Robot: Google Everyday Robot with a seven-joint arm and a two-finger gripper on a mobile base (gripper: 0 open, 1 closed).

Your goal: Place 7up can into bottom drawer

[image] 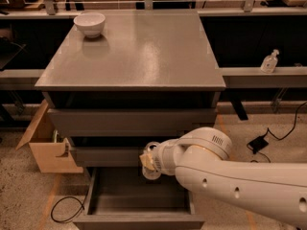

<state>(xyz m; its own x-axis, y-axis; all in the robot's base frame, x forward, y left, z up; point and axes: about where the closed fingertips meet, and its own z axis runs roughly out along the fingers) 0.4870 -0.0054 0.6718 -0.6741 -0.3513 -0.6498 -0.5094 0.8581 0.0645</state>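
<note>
The 7up can (150, 166), silvery-white, is held at the tip of my white arm. My gripper (148, 161) is shut on it, mostly hidden behind the wrist. The can hangs just above the back of the bottom drawer (120, 195), which is pulled out, showing its dark grey interior. The can is level with the middle drawer's front (105, 156).
A white bowl (89, 24) sits on the cabinet top's (144, 51) far left corner. A cardboard box (48, 147) stands on the floor left of the cabinet. A black cable (64, 210) loops by the drawer. A sanitizer bottle (269, 61) stands on the right shelf.
</note>
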